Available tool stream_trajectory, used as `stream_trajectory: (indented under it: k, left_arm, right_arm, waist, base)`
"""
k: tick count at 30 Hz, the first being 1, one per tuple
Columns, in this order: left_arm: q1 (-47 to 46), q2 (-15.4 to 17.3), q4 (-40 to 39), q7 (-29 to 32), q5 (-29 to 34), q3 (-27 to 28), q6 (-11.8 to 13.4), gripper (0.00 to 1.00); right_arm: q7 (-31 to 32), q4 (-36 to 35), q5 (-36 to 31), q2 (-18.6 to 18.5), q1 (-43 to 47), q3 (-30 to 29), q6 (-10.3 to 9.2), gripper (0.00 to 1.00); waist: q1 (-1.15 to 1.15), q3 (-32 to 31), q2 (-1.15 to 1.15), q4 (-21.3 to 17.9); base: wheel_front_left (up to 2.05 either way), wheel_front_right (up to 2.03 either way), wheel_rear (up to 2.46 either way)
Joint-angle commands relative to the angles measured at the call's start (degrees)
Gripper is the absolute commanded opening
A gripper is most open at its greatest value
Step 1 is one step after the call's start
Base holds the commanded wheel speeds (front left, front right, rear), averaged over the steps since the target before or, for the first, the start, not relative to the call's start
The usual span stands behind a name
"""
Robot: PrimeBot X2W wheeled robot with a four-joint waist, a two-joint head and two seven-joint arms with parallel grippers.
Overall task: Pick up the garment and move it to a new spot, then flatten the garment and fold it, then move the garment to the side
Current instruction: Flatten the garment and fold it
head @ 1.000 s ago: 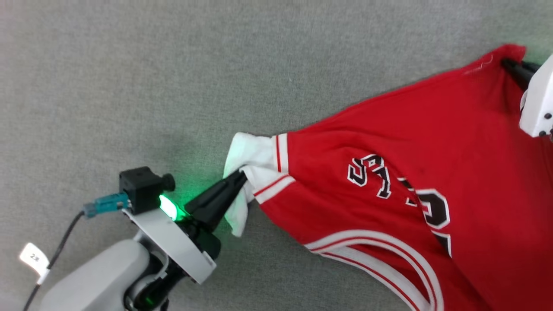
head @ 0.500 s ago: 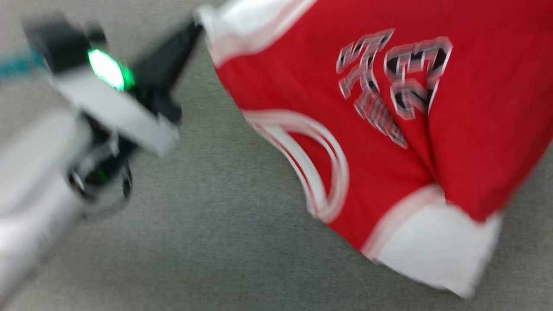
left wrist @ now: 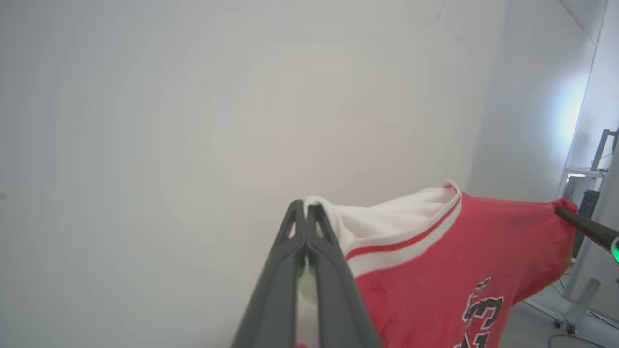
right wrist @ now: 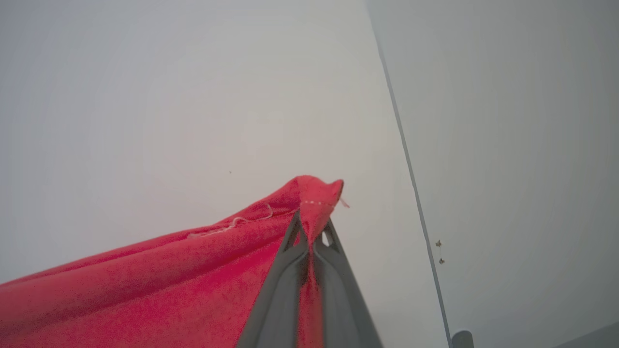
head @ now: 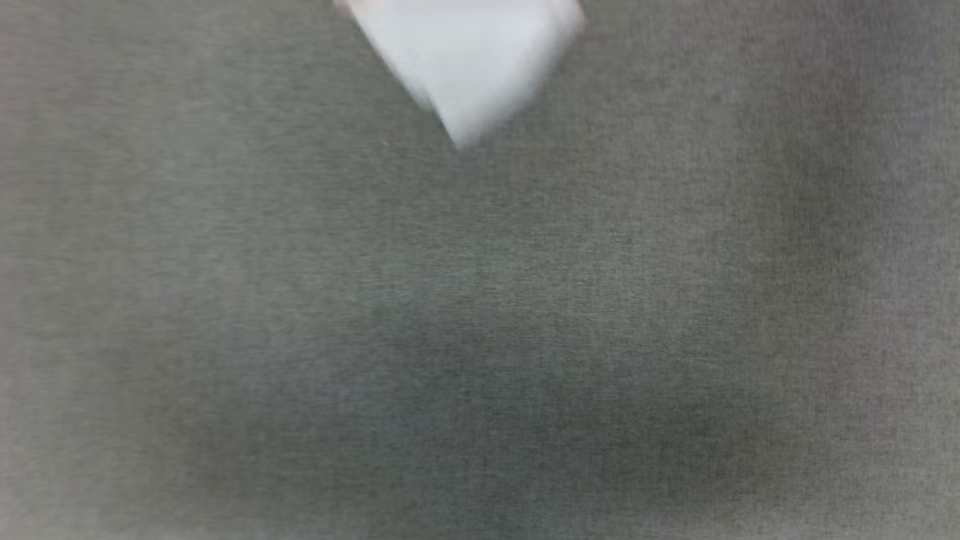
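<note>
Garment (left wrist: 483, 251) stretched before white wall (left wrist: 193, 121); grey carpet (head: 480, 337) below.

One garment (left wrist: 435, 261), four fingers (left wrist: 276, 290).

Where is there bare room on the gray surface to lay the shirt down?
In the head view the gray surface is bare from edge to edge and down to the bottom. Only the top middle is taken, by a blurred white patch, probably a sleeve. The shirt is held between the left claw and right claw.
</note>
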Motion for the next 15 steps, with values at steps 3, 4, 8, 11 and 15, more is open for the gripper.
stream_trajectory:
  k: [3,4,8,11,15]
  left_arm:
    - [-6.73,-0.53,4.21,-3.2,1.55,-0.12,0.19,0.0]
    - [-7.93,-0.97,5.14,-3.92,1.03,0.01,0.19,0.0]
    - [-8.29,-1.64,5.49,-5.1,-2.09,-0.83,0.22,0.0]
    - [-3.87,-1.03,3.15,-5.47,-4.8,-3.13,0.17,0.0]
    - [3.69,0.85,-3.08,-5.91,-8.94,-5.36,0.16,0.0]
  right_arm:
    - [-3.23,1.54,-2.09,-0.34,-4.85,-2.9,-0.12,0.0]
    - [-3.68,2.49,-2.65,-0.35,-5.67,-3.34,-0.12,0.0]
    - [-5.07,6.17,-3.86,-0.42,-6.54,-2.68,-0.12,0.0]
    - [-5.71,8.83,-3.31,-0.47,-3.82,-0.45,-0.1,0.0]
    - [-5.66,10.66,-0.42,-1.66,0.67,4.67,-0.09,0.0]
  waist:
    - [0.0,3.61,0.0,-2.56]
    - [0.0,3.79,0.0,-2.63]
    - [0.0,4.46,0.0,-2.69]
    - [0.0,4.68,0.0,-2.34]
    - [0.0,4.83,0.0,-1.83]
  base:
    - [0.0,0.0,0.0]
    - [0.0,0.0,0.0]
    - [0.0,0.0,0.0]
    - [0.0,0.0,0.0]
    - [0.0,0.0,0.0]
